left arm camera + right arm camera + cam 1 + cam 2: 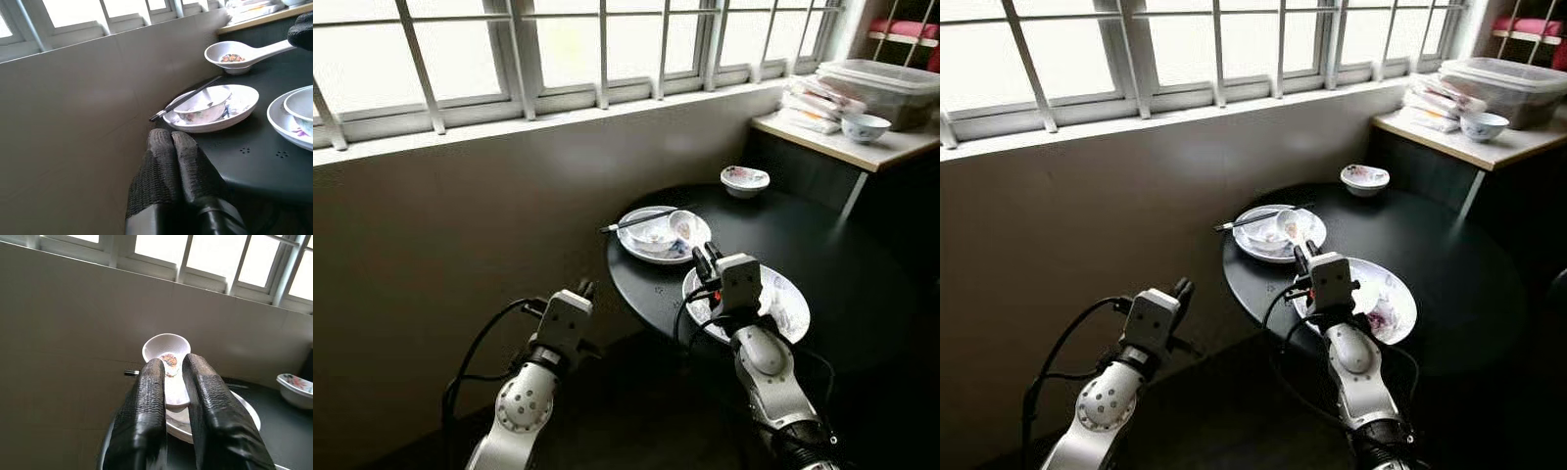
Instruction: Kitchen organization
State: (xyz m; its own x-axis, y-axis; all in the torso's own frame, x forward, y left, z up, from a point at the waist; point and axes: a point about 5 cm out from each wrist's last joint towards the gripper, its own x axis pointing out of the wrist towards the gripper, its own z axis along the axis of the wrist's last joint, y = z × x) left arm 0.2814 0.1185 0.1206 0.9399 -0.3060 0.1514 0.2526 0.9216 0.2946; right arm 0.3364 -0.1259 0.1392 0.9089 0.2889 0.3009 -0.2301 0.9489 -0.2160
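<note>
The right gripper (171,382) holds a white spoon (167,356) by its handle above the plates on the round black bench (822,255), and the spoon's flower-patterned bowl is empty; the left gripper's fingers (171,152) are pressed together, empty

A round black worktop (822,255) stands by the wall under the window. On it lie a white plate (641,247) holding a bowl and black chopsticks, a second patterned plate (793,308) nearer the robot, and a small patterned bowl (745,180) farther back.
</note>
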